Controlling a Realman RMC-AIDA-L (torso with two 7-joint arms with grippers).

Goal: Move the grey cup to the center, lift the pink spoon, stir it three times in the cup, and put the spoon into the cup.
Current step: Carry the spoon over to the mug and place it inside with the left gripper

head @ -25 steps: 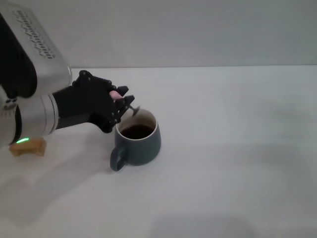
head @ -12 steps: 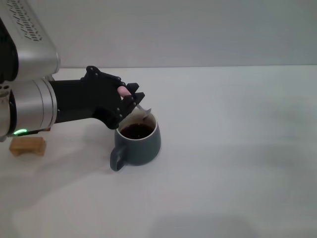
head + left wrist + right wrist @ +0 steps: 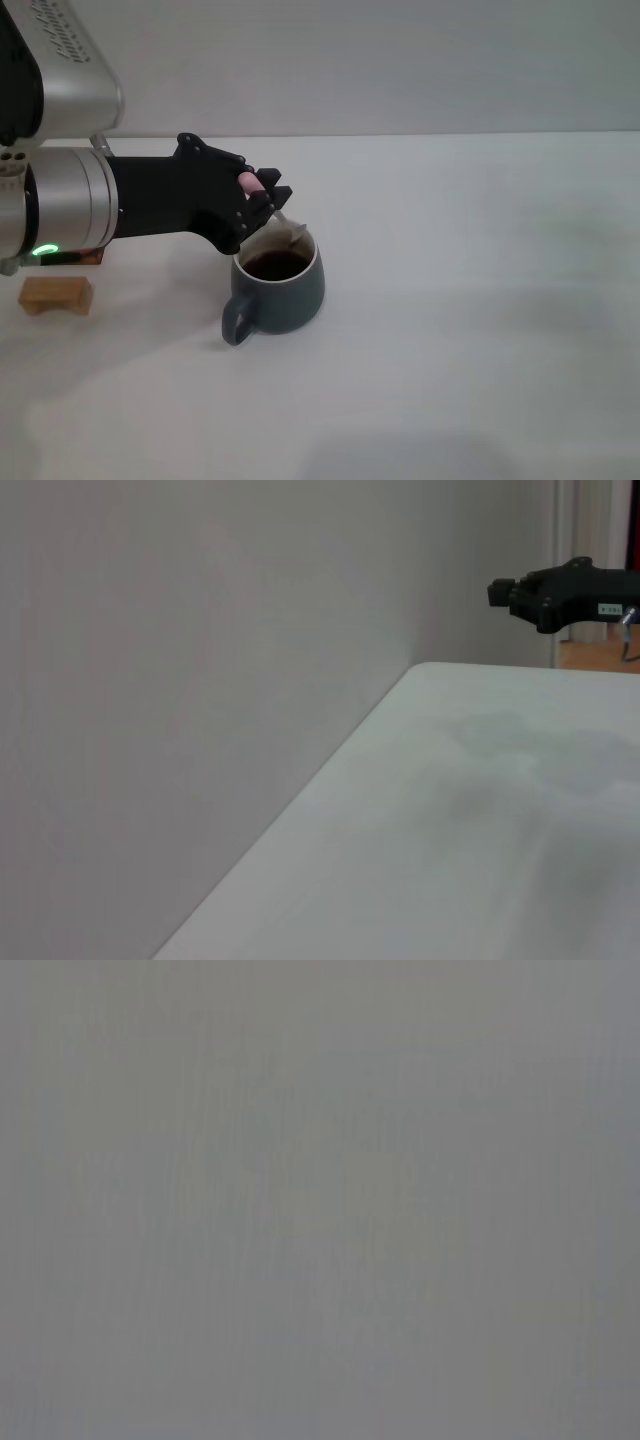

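The grey cup (image 3: 282, 288) stands on the white table left of the middle, its handle toward the front left, dark liquid inside. My left gripper (image 3: 263, 203) hovers just behind the cup's rear left rim, shut on the pink spoon (image 3: 252, 182). The spoon's pink handle end pokes out above the fingers and its metal bowl (image 3: 294, 233) hangs over the cup's back rim. In the left wrist view my right gripper (image 3: 562, 592) shows far off beyond the table's end. The right wrist view shows only flat grey.
A tan wooden block (image 3: 56, 294) lies on the table at the far left, below my left arm. A red-brown block edge (image 3: 90, 258) peeks out beneath the arm. The white tabletop (image 3: 480, 300) stretches to the right of the cup.
My left gripper carried the spoon up and to the right, from beside the cup's left rim to over its back rim. In the last half second it barely moved.
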